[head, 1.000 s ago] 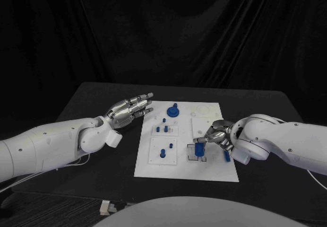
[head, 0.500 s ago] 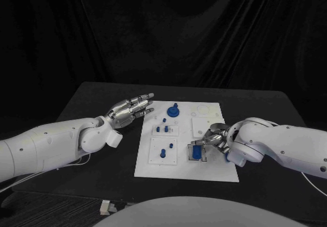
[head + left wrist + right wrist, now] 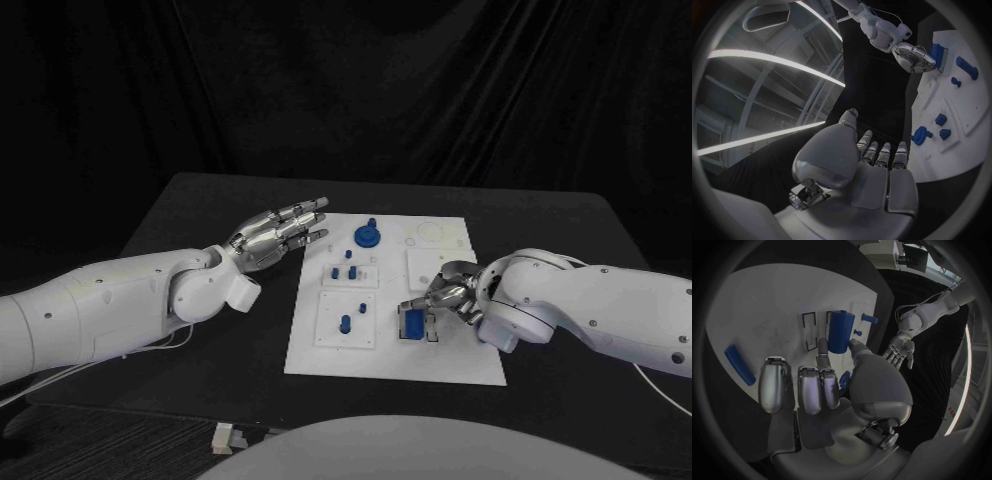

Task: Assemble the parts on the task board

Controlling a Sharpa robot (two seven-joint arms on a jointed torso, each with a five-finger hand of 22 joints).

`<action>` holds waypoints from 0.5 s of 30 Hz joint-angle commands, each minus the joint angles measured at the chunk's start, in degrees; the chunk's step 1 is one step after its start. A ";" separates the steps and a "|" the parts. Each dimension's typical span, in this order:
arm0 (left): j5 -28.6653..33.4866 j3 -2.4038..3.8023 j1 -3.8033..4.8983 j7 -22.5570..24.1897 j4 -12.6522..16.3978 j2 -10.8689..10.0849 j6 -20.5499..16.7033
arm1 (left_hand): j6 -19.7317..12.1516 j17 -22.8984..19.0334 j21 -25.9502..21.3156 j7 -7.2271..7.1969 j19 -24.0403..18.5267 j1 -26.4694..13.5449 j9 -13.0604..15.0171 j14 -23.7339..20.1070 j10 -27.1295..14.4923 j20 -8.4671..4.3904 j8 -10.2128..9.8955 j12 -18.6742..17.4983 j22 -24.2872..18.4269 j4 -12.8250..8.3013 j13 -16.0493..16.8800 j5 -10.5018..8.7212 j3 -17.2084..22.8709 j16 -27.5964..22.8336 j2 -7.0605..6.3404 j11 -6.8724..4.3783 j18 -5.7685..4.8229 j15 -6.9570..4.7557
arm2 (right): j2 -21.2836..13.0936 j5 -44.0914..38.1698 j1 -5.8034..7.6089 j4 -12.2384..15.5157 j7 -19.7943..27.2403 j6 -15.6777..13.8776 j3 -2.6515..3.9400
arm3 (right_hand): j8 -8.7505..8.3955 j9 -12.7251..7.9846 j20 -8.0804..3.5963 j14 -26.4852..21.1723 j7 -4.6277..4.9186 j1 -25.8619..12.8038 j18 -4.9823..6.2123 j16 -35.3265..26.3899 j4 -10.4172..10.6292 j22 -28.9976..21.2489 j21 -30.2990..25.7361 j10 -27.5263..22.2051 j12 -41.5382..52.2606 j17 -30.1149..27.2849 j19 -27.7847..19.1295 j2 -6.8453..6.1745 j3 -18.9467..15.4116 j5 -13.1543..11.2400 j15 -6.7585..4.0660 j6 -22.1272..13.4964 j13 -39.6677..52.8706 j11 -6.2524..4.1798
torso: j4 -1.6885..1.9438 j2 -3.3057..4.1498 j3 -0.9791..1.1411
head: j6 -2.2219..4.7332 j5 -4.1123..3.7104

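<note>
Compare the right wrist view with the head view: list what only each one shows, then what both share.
Right wrist view alone: a loose flat blue bar lying on the task board beside the right hand; in the head view that hand covers the spot.

Head view alone: the two small blue pegs side by side in the narrow plate.

Both: the round blue knob near the board's far edge, the upright blue block at the right hand's fingertips, and the left hand held off the board, holding nothing.

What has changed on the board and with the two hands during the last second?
The right hand lowered the blue block further into its slot in the task board, the arm shifting slightly toward the robot. The left hand, open beside the board, and the other parts stayed unchanged.
</note>
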 commanded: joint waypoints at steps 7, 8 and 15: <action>0.31 0.06 -0.15 0.24 -0.08 0.17 1.08 | -0.25 -0.08 -0.06 0.17 0.18 0.07 0.02 0.08 0.10 0.36 0.26 0.24 -0.06 -0.25 0.04 0.38 0.02 -0.21 0.59 0.32 0.64 0.31 | 0.64 -0.97 -0.21 -0.30 -0.41 2.30 0.01 | 0.86 -0.47 0.61 4.63 0.01 -1.57 1.10 -0.42 0.91 11.21 -0.51 6.01 0.20 7.71 1.00 0.08 -2.41 -5.02 0.46 -0.88 15.09 0.41 | -0.01 -0.02 -0.02 | -0.01 0.15; 0.31 0.06 -0.16 0.22 -0.10 0.18 1.11 | -0.25 -0.08 -0.06 0.17 0.18 0.07 0.02 0.08 0.10 0.36 0.26 0.24 -0.06 -0.25 0.04 0.38 0.02 -0.21 0.59 0.32 0.64 0.31 | 0.69 -0.97 -0.22 -0.32 -0.43 2.35 0.01 | 0.90 -0.49 0.61 4.61 0.01 -1.61 1.11 -0.44 0.97 11.19 -0.56 6.01 0.20 7.65 0.98 0.08 -2.56 -5.31 0.47 -0.92 15.09 0.41 | -0.01 -0.02 -0.02 | -0.01 0.15; 0.31 0.06 -0.30 0.13 -0.23 0.22 1.31 | -0.28 -0.08 -0.07 0.19 0.17 0.05 0.02 0.08 0.07 0.38 0.27 0.22 -0.09 -0.25 0.03 0.38 0.03 -0.21 0.62 0.32 0.63 0.35 | 0.96 -1.78 -0.25 -0.43 -0.49 2.47 0.01 | 1.27 -0.74 0.65 4.56 0.06 -2.59 1.16 -0.57 2.01 11.13 -0.79 6.01 0.20 7.31 0.93 0.23 -4.18 -8.05 0.51 -1.25 15.09 0.46 | 0.02 0.00 0.00 | -0.01 0.23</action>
